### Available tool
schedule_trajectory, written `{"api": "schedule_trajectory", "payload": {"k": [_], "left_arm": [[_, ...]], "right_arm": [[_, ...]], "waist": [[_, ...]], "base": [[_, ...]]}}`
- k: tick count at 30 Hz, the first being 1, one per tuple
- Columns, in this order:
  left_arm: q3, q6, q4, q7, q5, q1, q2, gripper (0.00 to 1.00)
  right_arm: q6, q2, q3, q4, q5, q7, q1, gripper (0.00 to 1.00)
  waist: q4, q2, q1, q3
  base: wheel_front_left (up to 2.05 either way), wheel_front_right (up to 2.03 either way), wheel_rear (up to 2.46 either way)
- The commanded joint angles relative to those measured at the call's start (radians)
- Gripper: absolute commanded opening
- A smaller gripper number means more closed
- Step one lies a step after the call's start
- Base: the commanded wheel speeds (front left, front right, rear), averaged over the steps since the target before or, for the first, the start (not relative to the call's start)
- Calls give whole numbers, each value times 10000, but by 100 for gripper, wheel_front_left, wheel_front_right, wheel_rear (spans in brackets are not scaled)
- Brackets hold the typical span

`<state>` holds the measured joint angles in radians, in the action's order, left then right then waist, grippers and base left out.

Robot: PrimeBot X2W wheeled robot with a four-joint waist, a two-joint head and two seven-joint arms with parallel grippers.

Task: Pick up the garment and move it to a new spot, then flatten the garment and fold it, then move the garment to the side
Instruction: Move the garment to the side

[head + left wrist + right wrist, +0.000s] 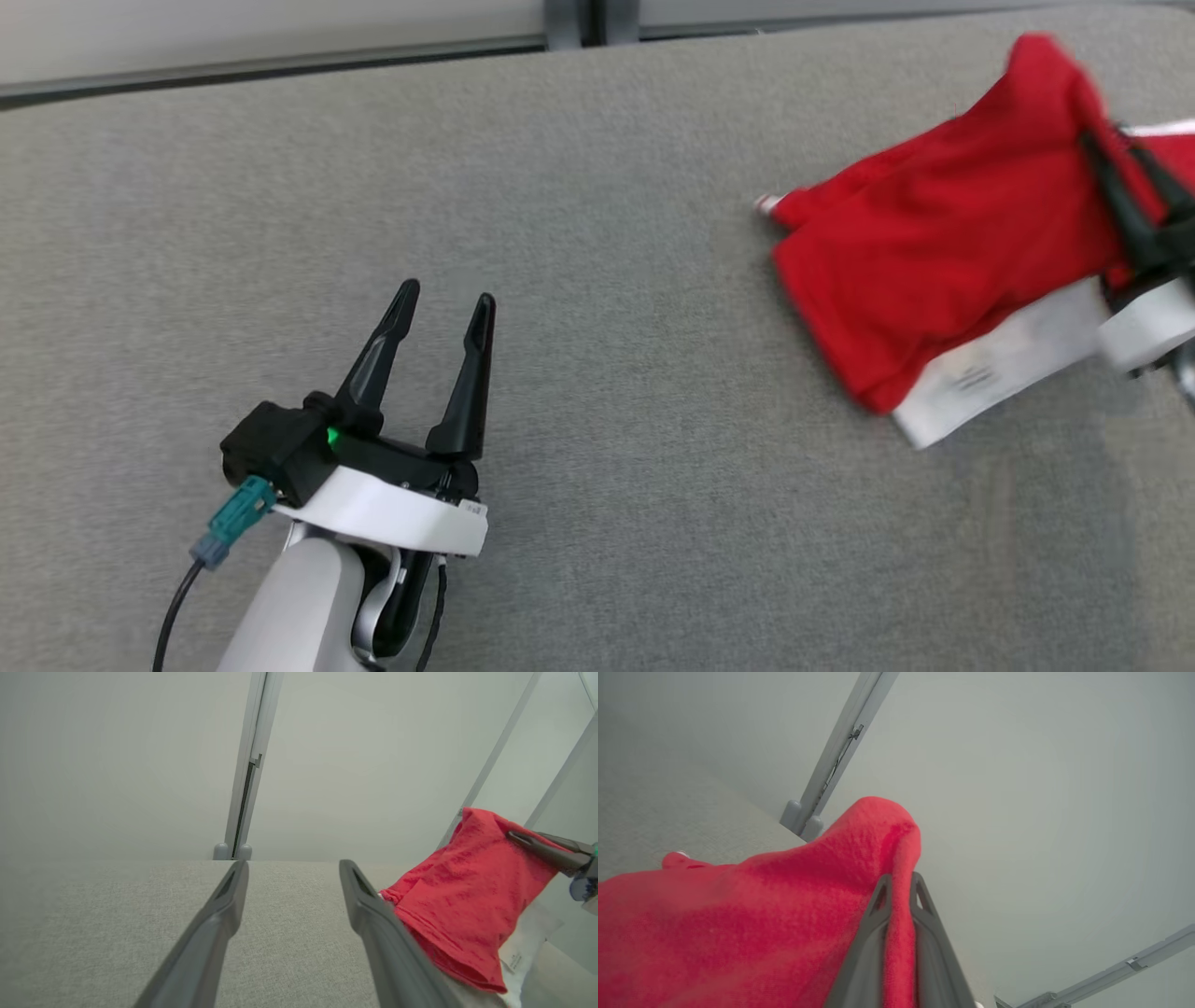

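At the far right corner of the desk [560,233], right gripper [901,879] clamps the garment [934,261], its length running leftward; left gripper [446,299] spread, empty

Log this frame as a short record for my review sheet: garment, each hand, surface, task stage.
garment: red and white garment, folded, at the right of the head view, one end raised
right hand: right hand shut on a red fold of the garment
left hand: left hand open, holding nothing, apart from the garment
surface: grey fabric table
stage: gripped; already folded, being moved to the side
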<state>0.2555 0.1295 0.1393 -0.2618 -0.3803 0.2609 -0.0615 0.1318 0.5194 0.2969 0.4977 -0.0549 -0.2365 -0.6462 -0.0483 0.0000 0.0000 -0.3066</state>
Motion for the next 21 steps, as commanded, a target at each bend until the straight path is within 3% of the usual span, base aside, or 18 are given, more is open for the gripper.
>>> {"api": "schedule_trajectory", "payload": {"k": [1, 6, 11, 21], "left_arm": [[25, 17, -36, -40, 43, 241, -127, 100], [242, 17, -154, -40, 98, 802, -406, 100], [502, 17, -222, -40, 76, 1335, -752, 100], [599, 17, -186, -17, -58, 1711, -990, 100]], "right_arm": [[-21, 212, -39, -8, 104, 50, -246, 0], [-21, 1104, -548, 321, 207, 221, -1285, 0], [-21, 1533, -1171, 925, 130, 447, -2160, 0], [-21, 1492, -1851, 2167, -83, 809, -2500, 0]], "waist": [[-444, 0, 0, -543], [-835, 0, 0, -1415], [-973, 0, 0, -2192], [-913, 0, 0, -2894]], "base": [[0, 0, 0], [0, 0, 0], [0, 0, 0], [0, 0, 0]]}}
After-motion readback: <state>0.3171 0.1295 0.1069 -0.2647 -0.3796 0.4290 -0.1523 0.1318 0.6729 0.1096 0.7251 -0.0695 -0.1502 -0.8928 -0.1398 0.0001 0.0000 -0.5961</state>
